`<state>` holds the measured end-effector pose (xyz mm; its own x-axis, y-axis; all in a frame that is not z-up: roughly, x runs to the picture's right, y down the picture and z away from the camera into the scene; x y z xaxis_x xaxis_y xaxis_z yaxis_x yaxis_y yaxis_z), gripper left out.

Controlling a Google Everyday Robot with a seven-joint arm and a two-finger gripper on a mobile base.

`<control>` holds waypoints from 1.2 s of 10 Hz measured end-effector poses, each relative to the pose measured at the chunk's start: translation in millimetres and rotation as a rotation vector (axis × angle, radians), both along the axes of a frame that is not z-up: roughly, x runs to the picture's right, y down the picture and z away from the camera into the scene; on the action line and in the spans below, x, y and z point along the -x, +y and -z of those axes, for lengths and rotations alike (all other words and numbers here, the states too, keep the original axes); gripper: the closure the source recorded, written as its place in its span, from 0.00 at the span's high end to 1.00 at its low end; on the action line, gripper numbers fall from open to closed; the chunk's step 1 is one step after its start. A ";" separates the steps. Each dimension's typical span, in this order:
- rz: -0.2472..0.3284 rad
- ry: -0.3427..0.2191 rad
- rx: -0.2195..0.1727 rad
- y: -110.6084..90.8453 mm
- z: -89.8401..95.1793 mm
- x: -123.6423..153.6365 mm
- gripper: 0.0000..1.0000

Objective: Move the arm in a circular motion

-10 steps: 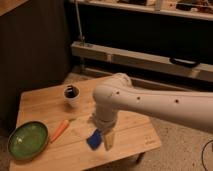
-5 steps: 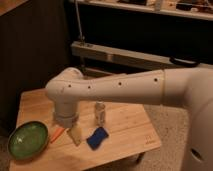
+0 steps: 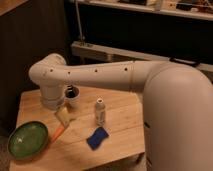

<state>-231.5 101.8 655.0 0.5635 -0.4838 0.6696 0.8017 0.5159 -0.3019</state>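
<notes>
White arm: the arm (image 3: 100, 75) is reaching in from the right edge of the camera view and stretching leftward above the wooden table (image 3: 120, 145), its rounded end joint hanging over the table's back left part.
Arm's pose: it is riding clear of everything on the table, which suits a sweeping circle with nothing to knock, as far as I can judge.
Gripper: the gripper (image 3: 63, 116) is pointing down below the end joint, showing as a yellowish-tan tip well above the table between the dark cup and the carrot.
Fingers: how far they are parted, I cannot tell; nothing appears to be held.
Dark cup (image 3: 73, 93): standing just behind the wrist, partly hidden by it.
Small white bottle (image 3: 100, 111): standing upright near the table's middle, apart from the gripper.
Blue sponge (image 3: 97, 137): lying flat in front of the bottle.
Carrot (image 3: 56, 134): lying beside the green bowl (image 3: 27, 140) at the front left corner.
Writing: no brand, label or lettering is readable anywhere.
</notes>
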 end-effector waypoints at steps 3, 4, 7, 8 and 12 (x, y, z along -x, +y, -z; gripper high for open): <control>-0.070 0.067 -0.016 -50.6 -35.9 -44.9 0.80; -0.107 0.105 -0.016 -65.3 -46.7 -68.2 0.80; -0.241 0.235 -0.014 -102.3 -70.7 -147.3 0.80; -0.333 0.322 -0.003 -115.2 -77.8 -192.9 0.80; -0.617 0.558 0.035 -122.8 -73.7 -308.5 0.80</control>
